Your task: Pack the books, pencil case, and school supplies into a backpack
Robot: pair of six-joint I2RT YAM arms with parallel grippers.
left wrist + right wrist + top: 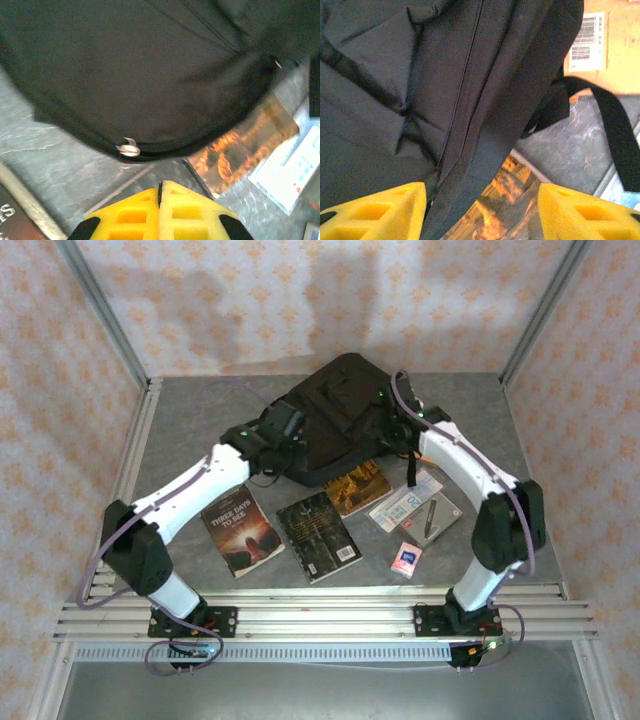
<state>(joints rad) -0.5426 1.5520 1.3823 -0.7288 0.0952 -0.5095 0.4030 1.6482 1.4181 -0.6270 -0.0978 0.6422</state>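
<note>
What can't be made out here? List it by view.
Top view: the orange-patterned paperback lies partly under the large black fabric backpack, title covered.
Top view: print on the small pink-and-blue packet is too small to read.
Left wrist view: the dark paperback with white lettering is cut off by the bottom-left corner.
Right wrist view: a tan surface with a barcode label, cut off by the top-right corner, cannot be identified.
</note>
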